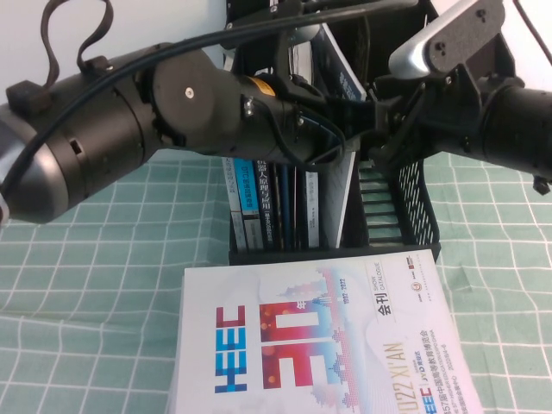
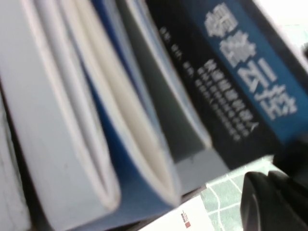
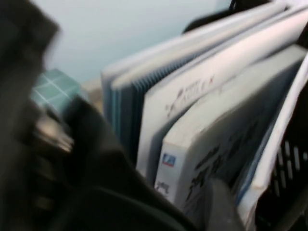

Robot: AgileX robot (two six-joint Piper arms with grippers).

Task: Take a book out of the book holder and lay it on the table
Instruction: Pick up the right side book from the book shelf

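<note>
The black mesh book holder [image 1: 414, 198] stands at the middle back of the mint-green grid table [image 1: 103, 259]. Several upright books [image 1: 259, 194] fill its slots, and a thin white one [image 1: 343, 203] leans at the right of the row. No cover with a man in a dark suit shows, so I cannot tell which one is the book. My left gripper [image 1: 349, 129] reaches in from the left to the top of the books. My right gripper [image 1: 392, 121] reaches in from the right and meets it there. The wrist views show book edges [image 2: 144, 144] and spines [image 3: 192, 159] close up.
A white "HEEC 30" magazine [image 1: 319, 345] lies flat on the table right in front of the holder; its corner shows in the left wrist view [image 2: 183, 219]. Bare cloth lies to the left and right of it. The holder's mesh wall [image 3: 288, 163] is beside the right gripper.
</note>
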